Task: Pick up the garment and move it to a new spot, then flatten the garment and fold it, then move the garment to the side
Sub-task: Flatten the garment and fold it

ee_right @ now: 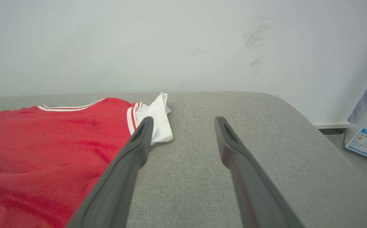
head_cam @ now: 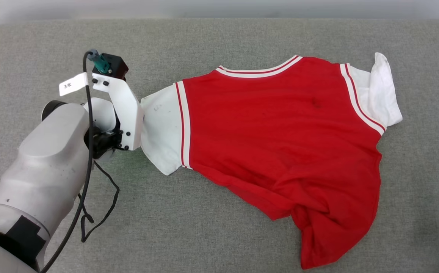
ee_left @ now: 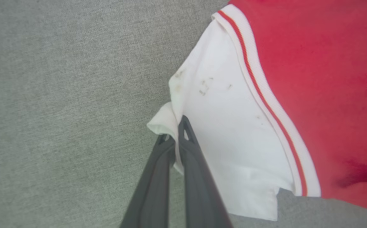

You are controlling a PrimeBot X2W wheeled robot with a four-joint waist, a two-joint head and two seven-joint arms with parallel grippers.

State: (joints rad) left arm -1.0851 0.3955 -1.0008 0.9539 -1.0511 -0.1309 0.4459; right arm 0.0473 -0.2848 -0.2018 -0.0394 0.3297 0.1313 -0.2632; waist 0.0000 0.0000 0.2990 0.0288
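The garment (head_cam: 280,125) lies spread on the grey tabletop (head_cam: 219,41), plain red cloth up. Its striped collar (head_cam: 259,70) is toward the wall (ee_right: 139,47), and it reaches across the middle and the robot's right of the surface. Its hem (head_cam: 325,227) is bunched and creased, trailing off as a twisted tail toward the near edge. A few dark smudges mark the red cloth.

At the garment's left end the white left sleeve (ee_left: 228,133) is stretched out to a point, with a red-and-white stripe where it joins the body. Small grey marks dot this sleeve. The left pincer (ee_left: 175,129) is clamped on the outer edge of this sleeve. Its two dark fingers are pressed together, with a fold of white cloth caught between them.

At the garment's other end the right sleeve (ee_right: 158,122) lies folded over on itself.

The right pincer (ee_right: 184,122) stands wide with nothing between its fingers. It sits over bare tabletop off the right-sleeve end of the garment, not touching it.

Beyond the left sleeve, a black cable (head_cam: 90,159) with a white tag (head_cam: 72,84) hangs off the left arm (head_cam: 49,151) and loops onto the tabletop. Past the garment's right end, beside the tabletop, stands a white box (ee_right: 365,142) with a blue label.
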